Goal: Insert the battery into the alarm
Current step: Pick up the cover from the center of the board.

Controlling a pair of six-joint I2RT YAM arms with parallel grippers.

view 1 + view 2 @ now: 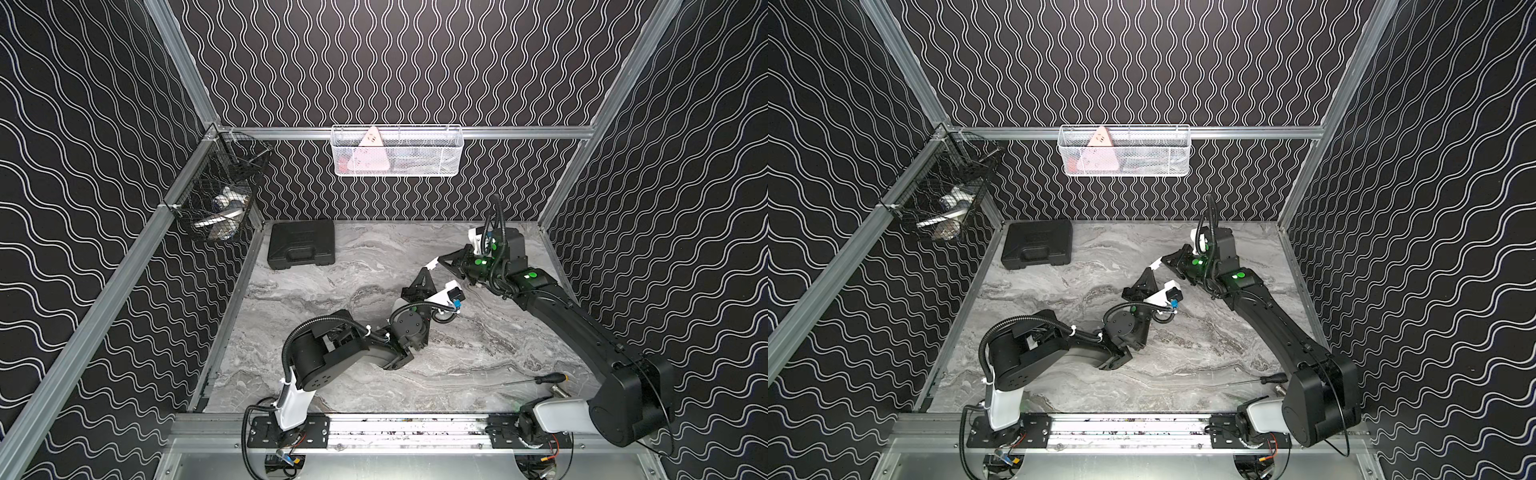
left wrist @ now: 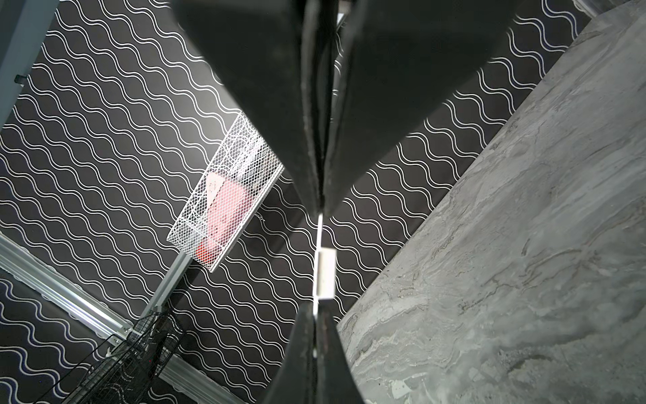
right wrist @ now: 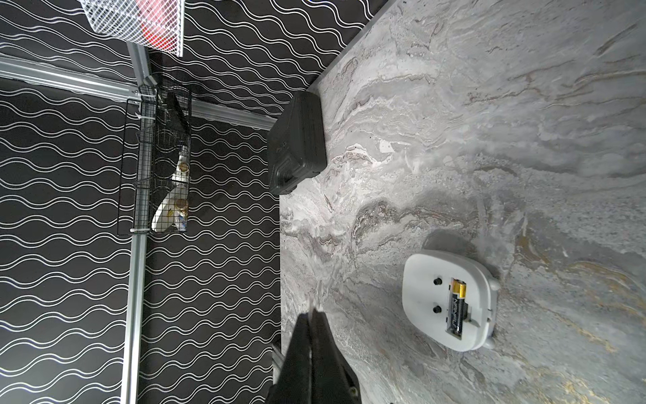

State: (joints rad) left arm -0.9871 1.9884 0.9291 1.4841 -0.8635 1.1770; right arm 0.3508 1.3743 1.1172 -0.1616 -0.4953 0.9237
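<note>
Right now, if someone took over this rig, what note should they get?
Left gripper: shut on a thin white cover.
Right gripper: shut on the same cover's other end.
Alarm: back up on the table, with the battery lying in its slot.
Done: battery in.
Left: probably fitting the cover, if it belongs to that slot.

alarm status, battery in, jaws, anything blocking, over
Left jaws shut on thin white plate, right jaws shut at its far end. Battery lies in open slot of alarm, back up on table. Nothing over it.
</note>
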